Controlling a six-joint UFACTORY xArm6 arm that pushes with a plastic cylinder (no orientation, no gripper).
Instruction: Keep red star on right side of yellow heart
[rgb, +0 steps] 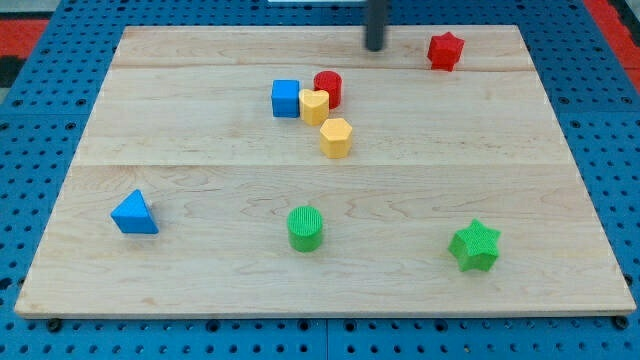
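Observation:
The red star (445, 50) sits near the view's top right of the wooden board (200, 140). The yellow heart (314, 105) lies left of it and lower, wedged between a blue cube (286, 98) on its left and a red cylinder (328, 88) on its upper right. My tip (374, 46) is at the view's top, left of the red star with a clear gap, and above and to the right of the red cylinder. It touches no block.
A yellow hexagonal block (336, 137) lies just below the heart. A blue triangle (133, 214) is at the lower left, a green cylinder (305, 228) at the bottom middle, a green star (474, 245) at the lower right.

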